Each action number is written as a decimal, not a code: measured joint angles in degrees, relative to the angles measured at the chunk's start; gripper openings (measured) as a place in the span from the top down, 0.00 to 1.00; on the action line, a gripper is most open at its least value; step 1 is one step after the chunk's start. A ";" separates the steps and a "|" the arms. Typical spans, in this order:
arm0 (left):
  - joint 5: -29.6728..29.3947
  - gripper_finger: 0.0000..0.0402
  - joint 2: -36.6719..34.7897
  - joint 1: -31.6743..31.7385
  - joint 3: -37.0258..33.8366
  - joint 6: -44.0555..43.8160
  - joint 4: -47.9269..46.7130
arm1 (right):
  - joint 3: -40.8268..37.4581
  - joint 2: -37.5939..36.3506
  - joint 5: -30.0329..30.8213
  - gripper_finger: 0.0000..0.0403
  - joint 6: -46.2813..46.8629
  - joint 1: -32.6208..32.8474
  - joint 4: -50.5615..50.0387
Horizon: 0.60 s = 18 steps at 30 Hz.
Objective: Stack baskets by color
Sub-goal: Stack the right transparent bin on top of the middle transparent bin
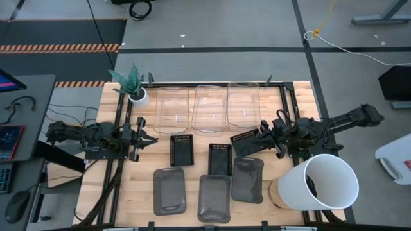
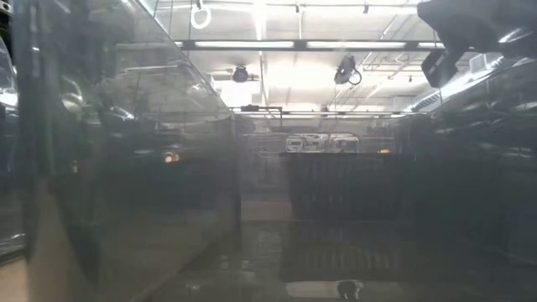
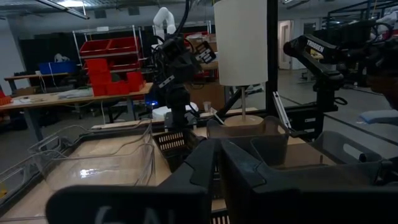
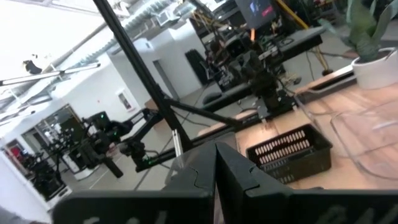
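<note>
Three clear baskets (image 1: 209, 108) stand side by side along the table's far edge. Two black slotted baskets (image 1: 181, 149) (image 1: 220, 158) rest flat mid-table. A third black basket (image 1: 244, 141) sits askew just ahead of my right gripper (image 1: 260, 133). Three dark grey baskets (image 1: 169, 190) (image 1: 214, 197) (image 1: 248, 179) lie in the near row. My right gripper (image 4: 216, 149) is shut with nothing between its fingers, and a black basket (image 4: 289, 152) shows on the table beyond it. My left gripper (image 1: 146, 138) (image 3: 217, 146) waits shut at the table's left.
A lamp with a big white shade stands upright at the near right corner. A white plant pot (image 1: 138, 96) with a green plant stands at the far left corner. Dark frame rails (image 1: 286, 102) run beside both arms.
</note>
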 joint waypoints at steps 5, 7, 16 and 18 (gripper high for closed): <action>0.00 0.91 -0.02 0.00 0.00 -0.02 0.01 | 0.00 0.46 0.17 0.97 0.00 1.11 0.06; -0.02 0.91 0.01 0.00 -0.02 -0.01 0.01 | 0.00 0.44 0.19 0.97 -0.06 1.23 0.15; 0.00 0.94 0.01 0.00 0.00 -0.02 0.01 | 0.00 0.44 0.02 0.97 -0.02 1.86 0.09; 0.00 0.94 0.00 0.00 0.00 0.00 0.01 | 0.00 0.44 0.01 0.97 -0.02 2.28 0.09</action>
